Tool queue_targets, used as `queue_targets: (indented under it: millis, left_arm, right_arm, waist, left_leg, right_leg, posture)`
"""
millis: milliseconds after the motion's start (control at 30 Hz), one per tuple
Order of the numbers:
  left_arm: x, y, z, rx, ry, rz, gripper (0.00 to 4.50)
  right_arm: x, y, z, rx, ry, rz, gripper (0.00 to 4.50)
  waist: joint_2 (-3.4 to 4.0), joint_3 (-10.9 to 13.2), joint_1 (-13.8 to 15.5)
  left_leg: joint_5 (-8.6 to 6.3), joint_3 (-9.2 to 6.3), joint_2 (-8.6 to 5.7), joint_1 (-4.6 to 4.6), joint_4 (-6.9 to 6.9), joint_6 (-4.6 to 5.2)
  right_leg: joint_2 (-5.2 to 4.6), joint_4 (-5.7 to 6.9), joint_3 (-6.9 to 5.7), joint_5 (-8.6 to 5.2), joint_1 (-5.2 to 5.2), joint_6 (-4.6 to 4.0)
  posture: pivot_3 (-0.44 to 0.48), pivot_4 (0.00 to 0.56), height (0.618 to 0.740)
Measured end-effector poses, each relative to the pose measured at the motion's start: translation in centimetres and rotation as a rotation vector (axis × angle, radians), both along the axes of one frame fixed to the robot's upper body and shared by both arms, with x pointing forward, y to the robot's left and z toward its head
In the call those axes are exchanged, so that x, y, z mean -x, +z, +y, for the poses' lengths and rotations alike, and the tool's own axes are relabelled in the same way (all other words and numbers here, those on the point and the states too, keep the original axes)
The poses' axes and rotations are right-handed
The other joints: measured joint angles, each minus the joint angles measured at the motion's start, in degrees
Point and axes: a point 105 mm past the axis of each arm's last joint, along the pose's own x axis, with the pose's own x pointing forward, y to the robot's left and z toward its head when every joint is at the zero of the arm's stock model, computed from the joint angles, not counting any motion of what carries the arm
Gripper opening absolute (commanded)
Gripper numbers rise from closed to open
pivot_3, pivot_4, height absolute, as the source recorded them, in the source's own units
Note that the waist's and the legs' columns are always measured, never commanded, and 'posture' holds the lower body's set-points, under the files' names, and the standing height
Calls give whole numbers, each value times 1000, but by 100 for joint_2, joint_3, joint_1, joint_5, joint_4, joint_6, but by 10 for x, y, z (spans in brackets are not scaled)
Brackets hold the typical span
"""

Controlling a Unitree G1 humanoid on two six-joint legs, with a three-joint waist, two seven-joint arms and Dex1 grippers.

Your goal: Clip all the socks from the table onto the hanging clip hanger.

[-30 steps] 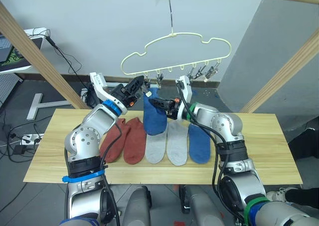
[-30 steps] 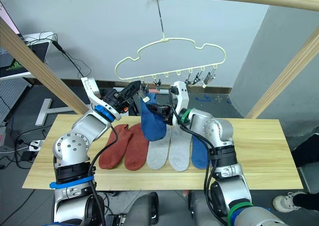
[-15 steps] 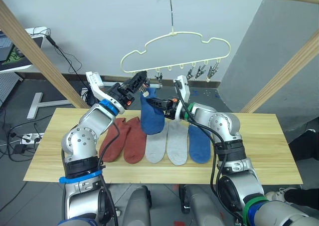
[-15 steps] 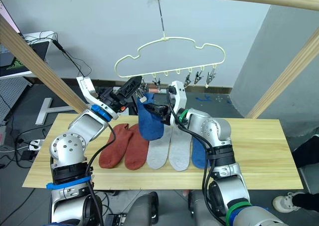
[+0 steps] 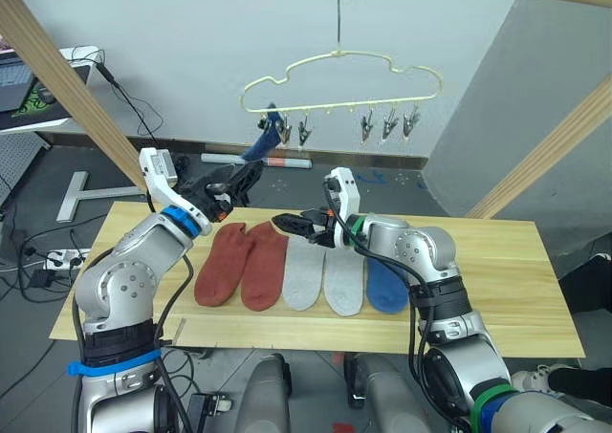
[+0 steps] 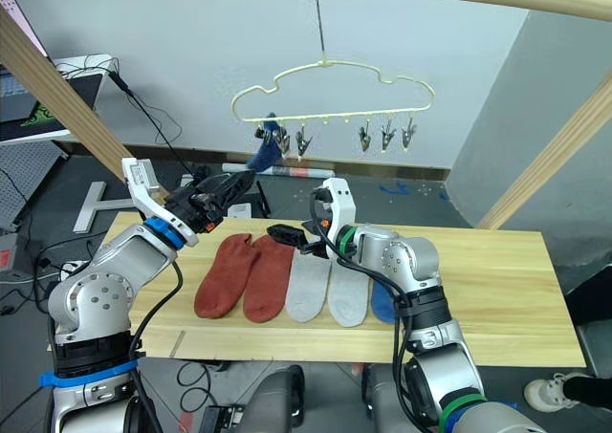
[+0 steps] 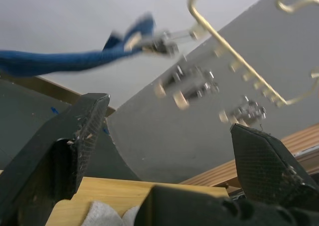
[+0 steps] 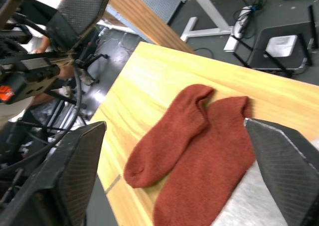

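Hanging blue sock (image 5: pixel 265 139) slants down-left from clip hanger (image 5: pixel 339 81).

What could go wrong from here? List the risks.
1. The blue sock hangs from an end clip of the clip hanger and looks mid-swing; it might slip free.
2. Left tool and right tool, both open, sit close together above the rust-red socks; they might collide on the next pick.

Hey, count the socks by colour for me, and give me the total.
Rust-red knit socks: 2, flat on the pale wooden table
Light grey knit socks: 2, on the table
Blue knit socks: 2, one on the table, one clipped to the cream wire clip hanger
Total: 6
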Motion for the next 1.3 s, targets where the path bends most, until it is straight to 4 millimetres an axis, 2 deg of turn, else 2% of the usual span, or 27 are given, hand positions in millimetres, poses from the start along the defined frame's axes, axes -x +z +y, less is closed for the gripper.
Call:
queue_targets:
  millis: [33, 67, 167, 233, 333, 400, 667, 800, 1000, 1167, 1300]
  left_arm:
    - [3, -1, -8, -44, -15, -23, 4317]
    - [4, -1, -23, -129, -24, -74, 4115]
    - [0, -1, -39, -199, -7, -142, 3312]
    - [-6, -1, -49, -208, 16, -183, 2778]
    - [-13, -11, -57, -253, 37, -197, 1844]
    - [-17, -16, -59, -271, 44, -198, 1844]
    - [-35, -13, -64, -268, 139, -246, 1844]
    - [-46, -15, -62, -287, 189, -254, 1844]
    - [-59, -7, -58, -290, 246, -288, 1844]
    - [-67, -10, -63, -289, 249, -287, 1844]
    - [-75, -4, -66, -284, 259, -304, 1844]
  right_arm:
    - [2, -3, -6, 36, 1, -35, 4495]
    - [5, -8, -21, 96, 1, -101, 4500]
    - [11, -11, -42, 135, 11, -163, 4500]
    - [20, 3, -52, 151, 49, -258, 4500]
    - [27, 23, -62, 136, 67, -349, 4500]
    - [31, 31, -65, 123, 76, -378, 4500]
    - [38, 66, -72, 76, 50, -517, 4500]
    - [34, 74, -72, 65, 13, -537, 4500]
    - [30, 85, -74, 62, -23, -572, 4500]
    - [29, 93, -76, 59, -32, -602, 4500]
    - [28, 94, -77, 58, -43, -610, 4500]
  waist:
    - [1, 0, 26]
    - [5, 3, 100]
    - [5, 3, 117]
    - [5, 3, 110]
    - [5, 3, 62]
    - [5, 3, 44]
    - [5, 3, 40]
    - [5, 3, 0]
    - [5, 3, -48]
    - [5, 3, -85]
    - [5, 3, -89]
  left_leg:
    - [0, 0, -3, 0, -2, 0]
    - [0, 3, -5, -6, -3, 0]
    - [0, 4, -5, -7, -1, 0]
    - [0, 4, -7, -5, 5, 0]
    - [0, 3, 1, -1, 10, 0]
    - [0, 4, 6, -1, 10, 0]
    - [0, 7, 1, -8, 35, 2]
    - [0, 11, -4, -14, 52, 3]
    - [-1, 17, -6, -15, 58, 3]
    - [-1, 16, -4, -15, 57, 3]
    - [-1, 16, -4, -15, 59, 3]
  right_leg:
    - [-1, -1, -5, -1, 3, 0]
    - [-6, -6, -11, -1, 1, 0]
    - [-8, -6, 2, -1, -1, 0]
    - [-6, -4, 5, -1, 0, 1]
    - [8, 3, 6, 0, 1, 0]
    - [15, 8, -3, 0, 1, -2]
    - [11, 9, 3, 0, 4, -2]
    - [11, 14, 10, 1, 5, -1]
    - [12, 17, 13, 2, 10, 1]
    - [13, 17, 10, 3, 9, 1]
    - [14, 22, 11, 3, 9, 1]
  posture:
    - [49, 281, 740]
    - [49, 281, 740]
    - [41, 284, 740]
    - [25, 283, 740]
    - [18, 282, 740]
    - [6, 281, 740]
    - [-46, 271, 740]
    - [-63, 264, 740]
    - [-72, 258, 740]
    - [-77, 254, 740]
    - [-82, 250, 740]
